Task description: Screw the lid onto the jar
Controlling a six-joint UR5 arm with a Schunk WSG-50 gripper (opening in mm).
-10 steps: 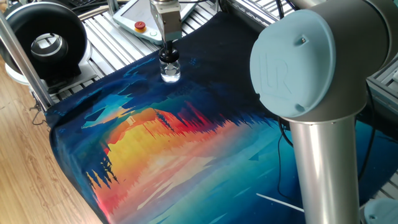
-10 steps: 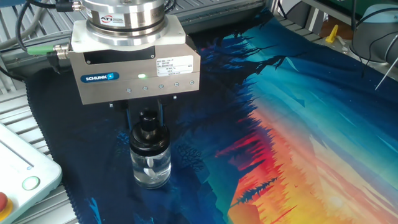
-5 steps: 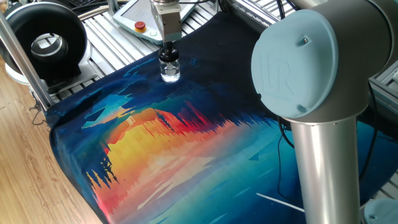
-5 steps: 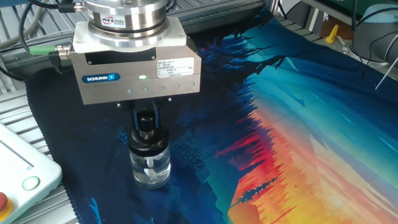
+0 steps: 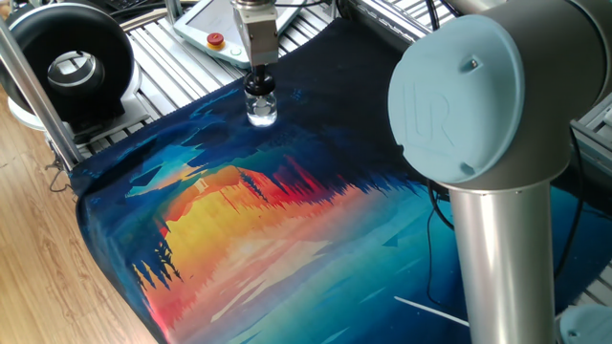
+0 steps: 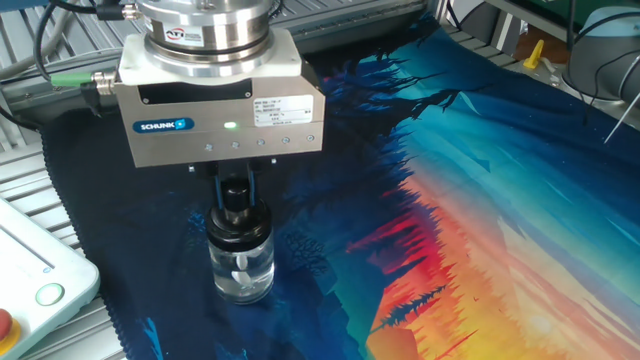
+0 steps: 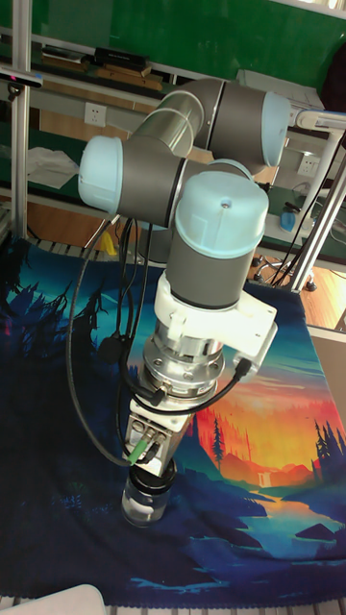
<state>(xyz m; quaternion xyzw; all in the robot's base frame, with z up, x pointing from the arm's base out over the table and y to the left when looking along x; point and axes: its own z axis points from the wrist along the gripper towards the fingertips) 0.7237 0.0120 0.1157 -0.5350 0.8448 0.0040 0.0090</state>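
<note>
The jar point(image 6: 240, 268) is a small clear glass bottle standing upright on the dark blue part of the printed cloth point(image 6: 480, 200). It shows also in one fixed view as the jar point(image 5: 260, 113) and in the tall view as the jar point(image 7: 146, 502). The black lid point(image 6: 237, 208) sits on the jar's neck. My gripper point(image 6: 237, 196) hangs straight above the jar, its two thin fingers shut on the lid's narrow top. In one fixed view the gripper point(image 5: 259, 76) stands over the lid point(image 5: 259, 88).
A white pendant with a red button point(image 5: 217, 40) lies behind the jar on the slatted table. A large black ring-shaped device point(image 5: 69, 65) stands at the back left. The arm's big grey elbow joint point(image 5: 478, 105) fills the right foreground. The cloth's edge point(image 5: 105, 239) runs along the left.
The gripper has turned a little over the last second. The jar has stayed in place.
</note>
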